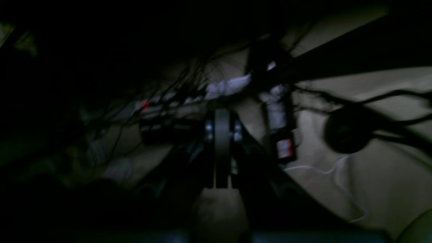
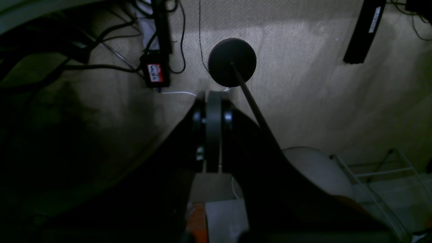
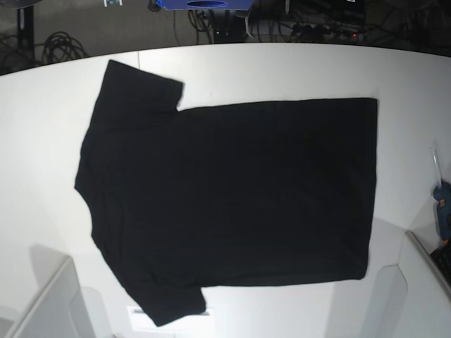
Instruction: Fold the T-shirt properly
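Left gripper (image 1: pixel 222 184) and right gripper (image 2: pixel 213 168), each pointing down at a cable-strewn floor, fingers pressed together on nothing. Beyond, the T-shirt (image 3: pixel 232 204) lies spread flat on the white table (image 3: pixel 42 141), sleeves leftward in the base view.

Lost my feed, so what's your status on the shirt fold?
Left gripper shut, right gripper shut, both empty, off the table. T-shirt flat, unfolded, on white table. Nothing on it.
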`<state>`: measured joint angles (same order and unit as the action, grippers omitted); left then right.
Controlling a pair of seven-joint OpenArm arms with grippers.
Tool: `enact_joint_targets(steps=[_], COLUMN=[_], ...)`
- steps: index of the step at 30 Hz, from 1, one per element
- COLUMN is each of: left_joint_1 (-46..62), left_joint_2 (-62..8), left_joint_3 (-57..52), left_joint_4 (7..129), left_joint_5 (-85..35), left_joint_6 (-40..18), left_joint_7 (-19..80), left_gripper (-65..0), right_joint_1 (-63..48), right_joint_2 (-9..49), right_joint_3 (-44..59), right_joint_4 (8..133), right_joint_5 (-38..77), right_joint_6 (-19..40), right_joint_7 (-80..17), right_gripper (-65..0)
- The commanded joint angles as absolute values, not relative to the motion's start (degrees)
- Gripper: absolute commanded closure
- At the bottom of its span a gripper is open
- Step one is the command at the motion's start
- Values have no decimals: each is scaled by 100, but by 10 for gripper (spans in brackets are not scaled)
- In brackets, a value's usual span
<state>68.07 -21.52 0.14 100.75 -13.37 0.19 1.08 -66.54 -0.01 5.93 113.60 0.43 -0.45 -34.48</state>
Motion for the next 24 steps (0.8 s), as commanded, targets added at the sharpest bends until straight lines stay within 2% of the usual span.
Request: enact_joint_targets(steps=[1,6,12,17,24], left_joint_1=[7029,7099,6123,5543,5789], left_joint_2=[-2185,-2255,-2202,-2193,-2211], left_joint_3=[-4,22,66,66,13], left_joint_4=[10290,10466,9270,8418,9138], left_joint_5=[-1305,-1297,-1332,-1332,-1332], left_joint_6=[31,31,40,40,40], left_joint_7=[31,40,892,919,901], left_gripper=[0,0,0,0,0], right_joint_1=[-6800,-6703,-5947,-5429,-5587], right_joint_2=[13,40,31,31,31], right_joint_3=[602,629,602,602,637], right_joint_4=[11512,11424,10413,9481,9868], right_joint_5=[31,31,31,31,22], right_joint_6=[-48,-48,-48,-48,-48], right_joint_7=[-3486,-3512,-3512,-3512,-3503], right_gripper=[0,0,0,0,0])
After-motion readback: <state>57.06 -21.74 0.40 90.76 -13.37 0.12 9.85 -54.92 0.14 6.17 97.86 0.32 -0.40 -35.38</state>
